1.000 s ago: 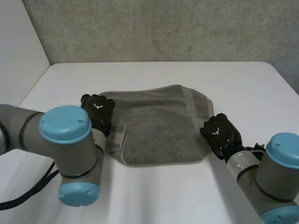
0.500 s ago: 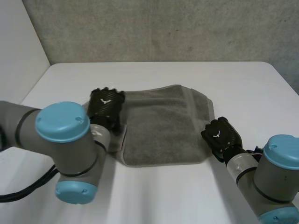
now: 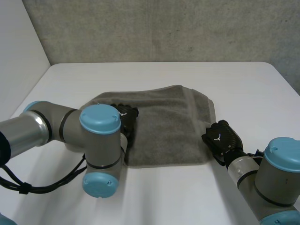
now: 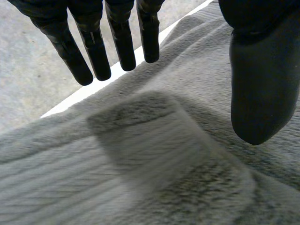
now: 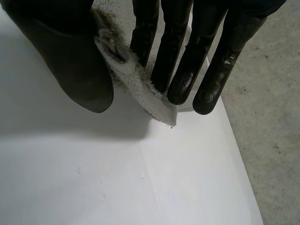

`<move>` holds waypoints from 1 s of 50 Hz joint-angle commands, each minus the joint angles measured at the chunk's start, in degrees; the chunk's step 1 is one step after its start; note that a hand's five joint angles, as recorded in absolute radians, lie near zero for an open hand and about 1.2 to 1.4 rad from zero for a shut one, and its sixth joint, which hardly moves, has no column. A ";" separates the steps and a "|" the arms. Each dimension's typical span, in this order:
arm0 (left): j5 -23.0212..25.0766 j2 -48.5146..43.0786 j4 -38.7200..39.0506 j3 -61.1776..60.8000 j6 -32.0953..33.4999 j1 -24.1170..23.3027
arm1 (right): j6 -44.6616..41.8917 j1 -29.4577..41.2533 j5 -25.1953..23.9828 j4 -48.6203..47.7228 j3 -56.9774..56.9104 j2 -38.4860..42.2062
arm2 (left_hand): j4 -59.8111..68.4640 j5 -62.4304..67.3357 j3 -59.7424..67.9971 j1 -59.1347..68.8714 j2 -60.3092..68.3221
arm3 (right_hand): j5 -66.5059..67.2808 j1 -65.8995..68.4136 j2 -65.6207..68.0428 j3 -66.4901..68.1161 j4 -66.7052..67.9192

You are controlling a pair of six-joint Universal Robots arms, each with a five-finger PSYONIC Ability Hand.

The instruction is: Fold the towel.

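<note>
**Grey towel partly folded on a white table, one robot hand pinching its corner**

Head view: a grey towel point(image 3: 164, 126) lies in the middle of the white table point(image 3: 234, 84), roughly rectangular with rounded, uneven edges and a woven band running near its right edge; its left side is doubled over onto itself; the left hand point(image 3: 127, 121) sits over that doubled part; the right hand point(image 3: 221, 137) is at the towel's near right corner.

Left wrist view: the left hand's fingers point(image 4: 122, 42) are straight and spread away from the thumb point(image 4: 262, 84), holding nothing and poised just above the cloth; under the palm lies a turned-over flap point(image 4: 150, 140) with a ribbed band and fluffy pile; whether the fingertips touch the cloth cannot be told.

Right wrist view: the right hand clamps the towel's corner point(image 5: 140, 82) between thumb point(image 5: 70, 61) and straight fingers point(image 5: 180, 56); the frayed edge pokes out just above the bare table.

Handling, as a judgement: the towel looks soft, light and limp, not fragile; it will sag and crease wherever it is unsupported; the pile should give good grip; corners and hemmed edges are the best places to pinch, and lifting two corners together should keep a fold straight.
</note>
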 commanded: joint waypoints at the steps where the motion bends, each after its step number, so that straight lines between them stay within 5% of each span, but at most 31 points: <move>1: -3.96 1.76 0.50 -1.59 5.47 0.58 | 0.00 0.00 -0.02 -0.03 0.01 -0.05 | -2.02 -12.35 -2.06 -2.05 -1.65 | 0.36 0.65 0.80 0.59 0.57; 20: -4.93 5.63 6.21 -10.03 9.33 3.92 | -0.09 0.18 0.07 0.05 0.98 -0.49 | 3.54 -6.80 3.49 3.50 3.90 | 0.36 0.65 0.80 0.59 0.57; 30: -4.23 10.37 9.19 -17.75 9.24 5.06 | -0.09 0.00 0.16 -0.03 1.15 -1.63 | 18.83 8.49 18.78 18.80 19.19 | 1.03 1.32 1.47 1.26 1.24; 50: -3.96 18.02 9.90 -26.81 7.66 3.92 | 0.00 0.09 0.16 -0.12 1.77 -2.16 | 5.05 -5.29 5.00 5.02 5.41 | 1.03 1.32 1.47 1.26 1.24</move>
